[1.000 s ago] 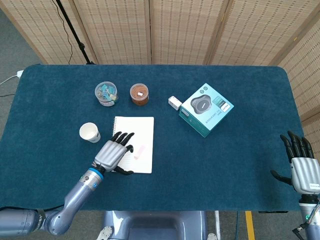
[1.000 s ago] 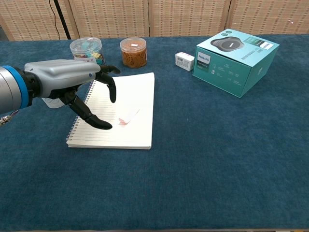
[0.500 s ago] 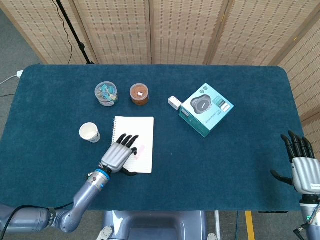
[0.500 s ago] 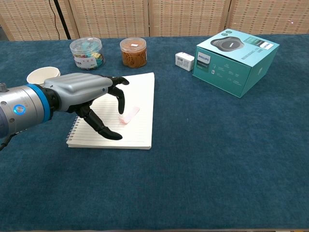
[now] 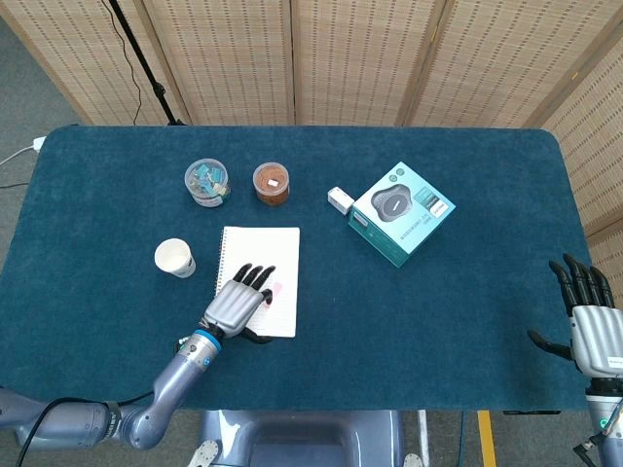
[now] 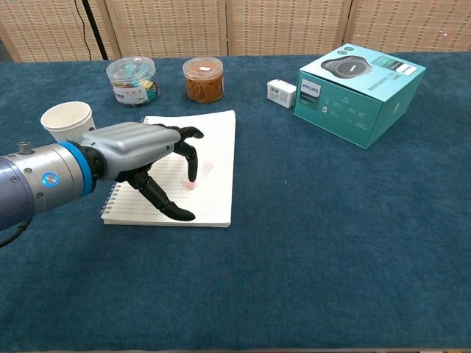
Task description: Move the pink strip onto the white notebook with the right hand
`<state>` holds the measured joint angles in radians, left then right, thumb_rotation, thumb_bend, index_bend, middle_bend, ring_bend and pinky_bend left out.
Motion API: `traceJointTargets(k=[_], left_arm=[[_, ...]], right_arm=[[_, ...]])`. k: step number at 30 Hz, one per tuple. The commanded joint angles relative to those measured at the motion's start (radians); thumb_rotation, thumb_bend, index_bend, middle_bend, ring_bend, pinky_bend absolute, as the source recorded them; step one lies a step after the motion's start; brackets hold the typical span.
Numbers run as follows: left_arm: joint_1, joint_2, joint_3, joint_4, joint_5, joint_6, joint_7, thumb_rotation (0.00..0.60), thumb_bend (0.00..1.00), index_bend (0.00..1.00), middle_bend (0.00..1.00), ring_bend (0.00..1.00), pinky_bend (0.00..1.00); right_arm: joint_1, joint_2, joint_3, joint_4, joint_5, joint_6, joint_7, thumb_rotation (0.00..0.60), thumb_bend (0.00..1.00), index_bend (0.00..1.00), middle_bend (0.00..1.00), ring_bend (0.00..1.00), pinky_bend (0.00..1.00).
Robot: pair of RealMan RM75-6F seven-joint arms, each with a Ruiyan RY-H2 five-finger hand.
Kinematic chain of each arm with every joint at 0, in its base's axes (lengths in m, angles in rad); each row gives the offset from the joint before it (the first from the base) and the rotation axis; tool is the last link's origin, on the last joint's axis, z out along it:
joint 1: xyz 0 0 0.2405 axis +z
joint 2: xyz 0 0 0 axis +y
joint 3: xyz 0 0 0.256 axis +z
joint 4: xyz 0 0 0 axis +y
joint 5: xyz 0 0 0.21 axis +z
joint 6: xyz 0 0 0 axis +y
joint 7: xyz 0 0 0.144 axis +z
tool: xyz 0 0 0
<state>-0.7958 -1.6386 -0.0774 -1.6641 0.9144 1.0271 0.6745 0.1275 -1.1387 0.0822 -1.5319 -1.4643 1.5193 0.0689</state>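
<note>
The strip lies on the notebook, near its right edge. The left hand hovers over the page, fingers spread and curved down beside the strip, holding nothing. The right hand hovers off the counter's right edge, fingers spread, empty.

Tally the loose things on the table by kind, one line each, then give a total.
Clear jars: 2
Boxes, teal and small white: 2
Paper cup: 1
White notebook: 1
Pink strip, partly covered by the left hand: 1
Total: 7
</note>
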Motion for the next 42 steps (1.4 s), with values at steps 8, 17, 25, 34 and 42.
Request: traceJointTargets(k=[8, 17, 25, 34, 42], left_arm=[[0.003, 0.005, 0.011, -0.025, -0.012, 0.028, 0.039, 0.341, 0.00, 0.41, 0.00, 0.00, 0.00], [-0.003, 0.003, 0.017, -0.028, -0.056, 0.034, 0.074, 0.340, 0.00, 0.41, 0.00, 0.00, 0.00], [-0.003, 0.004, 0.022, -0.036, -0.058, 0.041, 0.081, 0.340, 0.00, 0.42, 0.00, 0.00, 0.00], [0.000, 0.002, 0.032, -0.038, -0.077, 0.067, 0.112, 0.339, 0.00, 0.42, 0.00, 0.00, 0.00], [-0.004, -0.004, 0.029, -0.030, -0.076, 0.067, 0.114, 0.341, 0.00, 0.42, 0.00, 0.00, 0.00]], right_arm=[[-0.003, 0.003, 0.004, -0.007, -0.007, -0.005, 0.009, 0.600, 0.00, 0.00, 0.00, 0.00, 0.00], [-0.007, 0.006, 0.006, -0.013, -0.012, -0.007, 0.013, 0.600, 0.00, 0.00, 0.00, 0.00, 0.00], [-0.008, 0.006, 0.008, -0.016, -0.016, -0.011, 0.012, 0.600, 0.00, 0.00, 0.00, 0.00, 0.00], [-0.010, 0.008, 0.010, -0.019, -0.019, -0.014, 0.016, 0.600, 0.00, 0.00, 0.00, 0.00, 0.00], [-0.011, 0.008, 0.009, -0.020, -0.023, -0.017, 0.013, 0.600, 0.00, 0.00, 0.00, 0.00, 0.00]])
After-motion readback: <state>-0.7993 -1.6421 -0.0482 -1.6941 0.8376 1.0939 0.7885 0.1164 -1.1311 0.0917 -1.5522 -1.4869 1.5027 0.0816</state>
